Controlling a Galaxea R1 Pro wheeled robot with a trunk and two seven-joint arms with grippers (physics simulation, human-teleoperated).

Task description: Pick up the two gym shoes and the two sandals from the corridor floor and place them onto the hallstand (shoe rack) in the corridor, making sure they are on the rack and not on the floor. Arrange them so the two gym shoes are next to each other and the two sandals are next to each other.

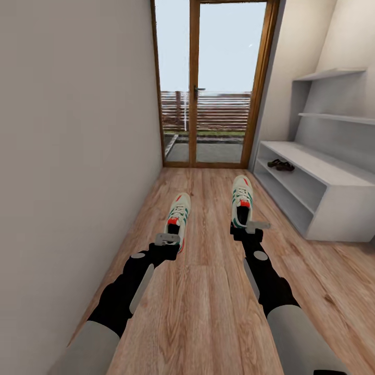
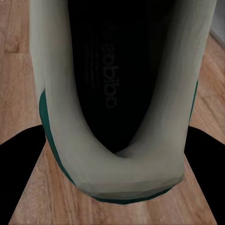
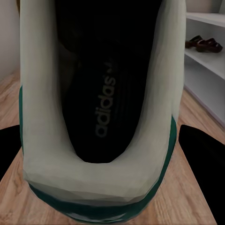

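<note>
Two cream gym shoes with green stripes and red accents point toward the door over the corridor floor (image 1: 208, 302). My left gripper (image 1: 167, 240) is shut on the heel of the left gym shoe (image 1: 178, 211); in the left wrist view its dark fingers (image 2: 21, 164) flank that heel (image 2: 117, 173). On the other side, my right gripper (image 1: 251, 227) is shut on the heel of the right gym shoe (image 1: 242, 200), whose heel (image 3: 98, 183) sits between the fingers (image 3: 201, 159). The two brown sandals (image 1: 281, 165) lie side by side on the lower shelf of the hallstand (image 1: 333, 179).
A plain wall runs along the left. A glass door with a wooden frame (image 1: 194, 104) closes the corridor's far end. The hallstand's upper shelves (image 1: 333, 74) hang on the right, and its shelf (image 3: 206, 65) with the sandals (image 3: 202, 43) is seen past the right shoe.
</note>
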